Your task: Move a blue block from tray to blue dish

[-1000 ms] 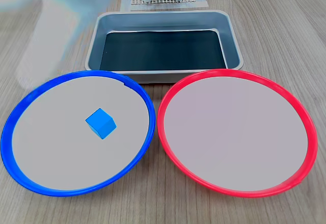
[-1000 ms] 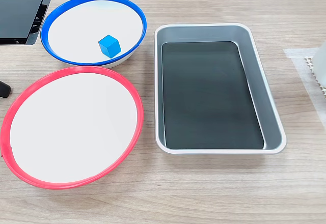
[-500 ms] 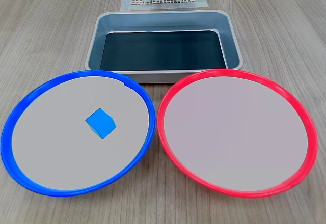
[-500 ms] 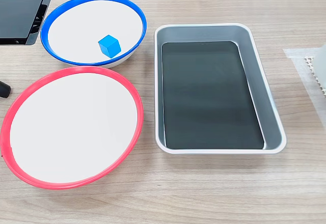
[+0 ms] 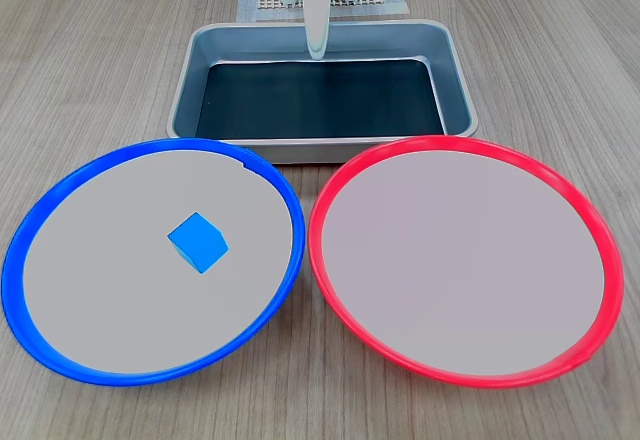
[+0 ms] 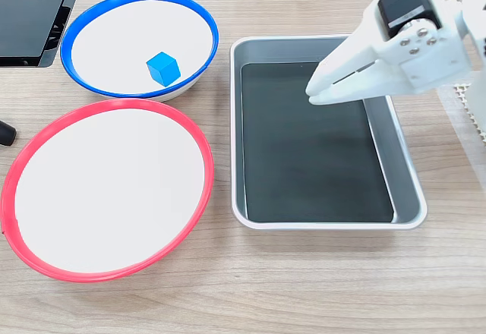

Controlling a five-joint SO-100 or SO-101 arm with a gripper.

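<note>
The blue block [image 6: 163, 68] was recorded inside the blue dish [image 6: 203, 24], well apart from the closed, empty gripper [image 6: 313, 94] above the tray [image 6: 406, 190].

Both fixed views bright, even, diffuse light; no hard shadows. Soft shadow under the red dish [image 6: 106, 190] rim on the table [image 6: 304, 288]. Mild sheen on the tray [image 5: 452, 70] walls, faint reflection on its black floor. Dish centres near blown-out white, no texture. Focus sharp across both frames, no motion blur. No visible edge distortion; colours saturated.
</note>
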